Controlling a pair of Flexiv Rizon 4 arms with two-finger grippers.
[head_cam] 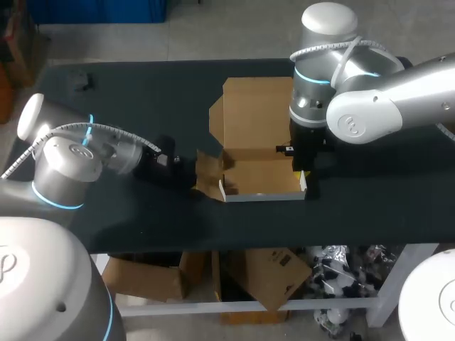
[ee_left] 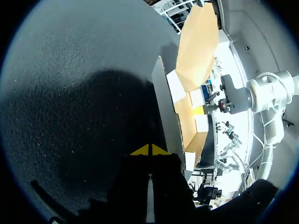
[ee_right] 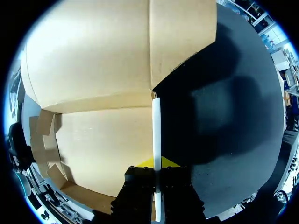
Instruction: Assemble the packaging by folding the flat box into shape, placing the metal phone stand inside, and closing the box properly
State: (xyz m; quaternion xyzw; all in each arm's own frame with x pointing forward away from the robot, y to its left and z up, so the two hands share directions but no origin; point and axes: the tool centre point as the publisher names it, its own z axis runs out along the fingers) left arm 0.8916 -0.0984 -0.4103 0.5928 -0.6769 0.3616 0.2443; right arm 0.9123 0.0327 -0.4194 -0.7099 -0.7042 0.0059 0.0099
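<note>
The half-folded cardboard box (head_cam: 259,174) sits mid-way on the desk (head_cam: 128,206) and looks light and easy to bend. The right end effector (ee_right: 156,164) pinches its right wall, probably a stiff place to hold. The left end effector (ee_left: 149,150) is closed on nothing, beside the box.

Nothing legible is showing in any view: no text, label or number is reading out. The cardboard box (head_cam: 259,121) is showing only plain brown and white faces.
</note>
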